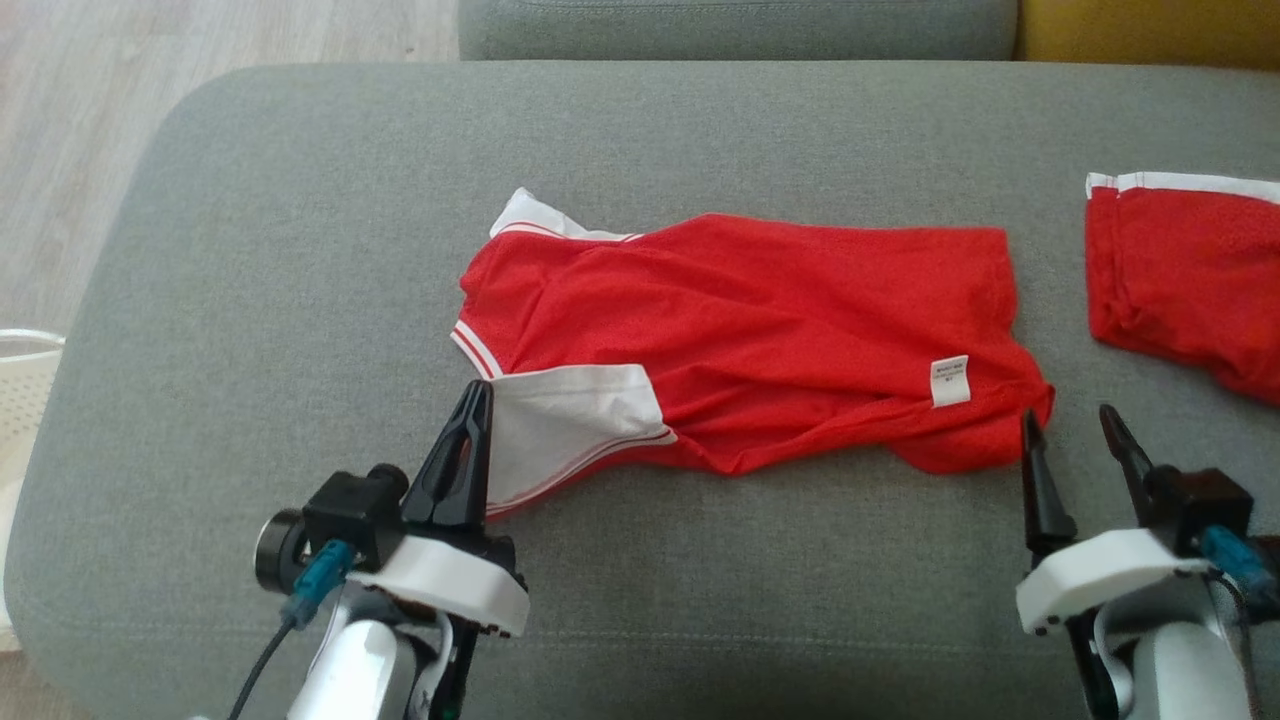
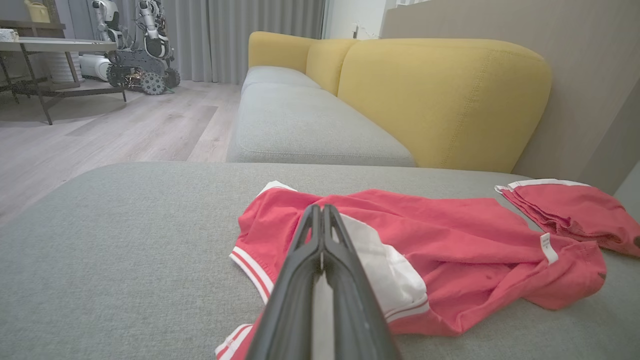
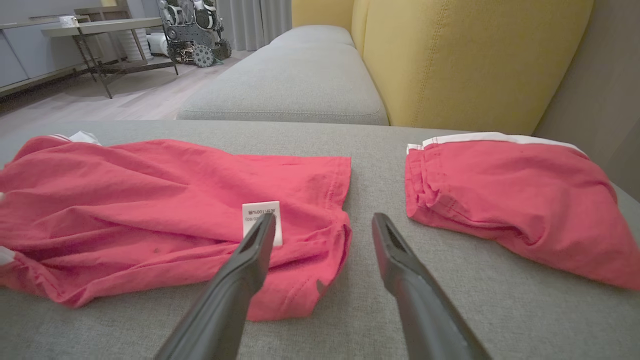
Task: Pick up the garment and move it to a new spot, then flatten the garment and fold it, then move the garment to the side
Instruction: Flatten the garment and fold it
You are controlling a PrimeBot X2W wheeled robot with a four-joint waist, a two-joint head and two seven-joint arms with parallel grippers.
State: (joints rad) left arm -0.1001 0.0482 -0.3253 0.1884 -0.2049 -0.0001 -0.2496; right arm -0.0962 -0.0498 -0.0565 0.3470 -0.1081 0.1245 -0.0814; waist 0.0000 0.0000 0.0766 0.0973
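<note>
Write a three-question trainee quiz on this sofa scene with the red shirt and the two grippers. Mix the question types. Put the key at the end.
1. True or false: the right gripper stands open beside one end of the red garment.
2. What lies on the grey cushion to the right of that garment? A: a second red piece with a white band; B: a blue towel; C: a pair of shoes.
3. Fill in: the left gripper is ____, its tips at the edge of the garment's white sleeve.

Key: 1 true; 2 A; 3 shut.
</note>
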